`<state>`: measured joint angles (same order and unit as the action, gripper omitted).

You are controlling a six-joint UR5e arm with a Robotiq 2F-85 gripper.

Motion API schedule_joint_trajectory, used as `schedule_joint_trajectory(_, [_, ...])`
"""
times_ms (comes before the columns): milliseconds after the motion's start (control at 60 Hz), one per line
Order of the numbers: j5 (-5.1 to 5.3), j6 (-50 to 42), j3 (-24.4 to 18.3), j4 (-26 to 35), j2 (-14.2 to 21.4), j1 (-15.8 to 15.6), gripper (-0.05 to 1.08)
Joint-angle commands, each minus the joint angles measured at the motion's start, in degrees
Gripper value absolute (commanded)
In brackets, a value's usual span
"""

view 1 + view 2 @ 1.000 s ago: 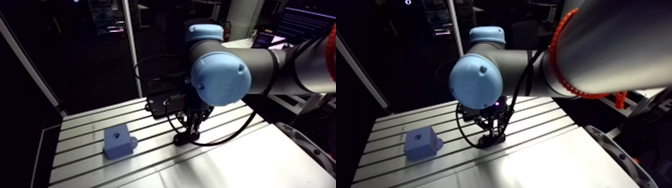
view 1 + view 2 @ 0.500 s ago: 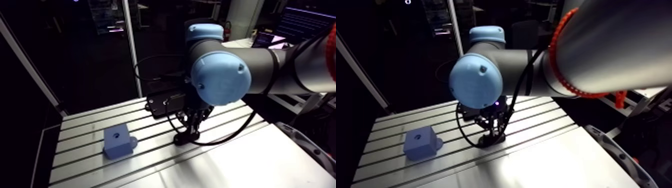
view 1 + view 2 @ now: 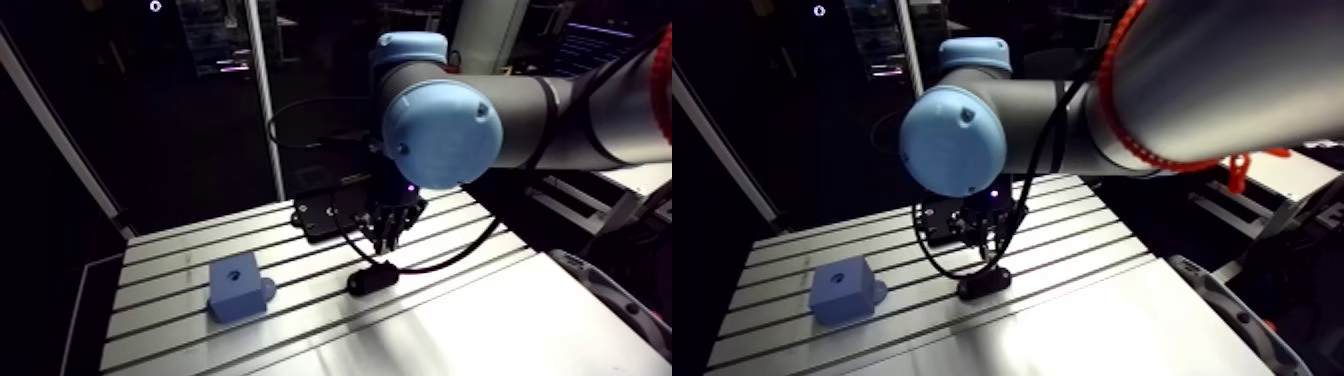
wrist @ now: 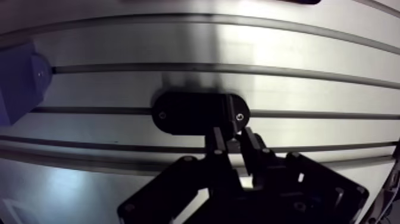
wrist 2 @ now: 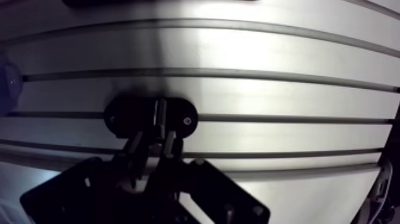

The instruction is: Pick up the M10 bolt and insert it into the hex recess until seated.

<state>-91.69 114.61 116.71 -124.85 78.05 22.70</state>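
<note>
M10 bolt [image 5: 159, 116], a slim grey shaft, is hanging pinched in the black metal gripper [image 4: 231, 136], fingers drawn narrow, above a matte black oval plate [image 4: 184, 113] on the slotted aluminium table [image 4: 178, 47].

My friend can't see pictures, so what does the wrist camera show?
The gripper hangs over a black oval holder on the grooved metal table, its two fingers close together around what looks like a bolt. A blue block sits off to one side of the holder.
</note>
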Motion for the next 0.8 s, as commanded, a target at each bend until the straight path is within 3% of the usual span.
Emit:
schedule_joint_trajectory(17, [0.31, 0.05, -4.8, 6.68, 2.27, -0.59, 0.75])
schedule_joint_trajectory(383, [0.26, 0.05, -16.2, 20.81, 3.48, -5.81, 0.76])
schedule_joint_trajectory(517, [-0.01, 3.78, -22.71, 28.37, 2.36, -8.59, 0.76])
schedule_joint_trajectory(667, [-0.28, 4.79, -26.99, 32.68, 0.12, -11.3, 0.76])
schedule_joint_trajectory(733, [-0.92, 4.94, -28.81, 34.5, -0.84, -13.3, 0.76])
schedule_joint_trajectory(800, [-2.79, 5.44, -31.01, 36.22, -2.67, -16.42, 0.76])
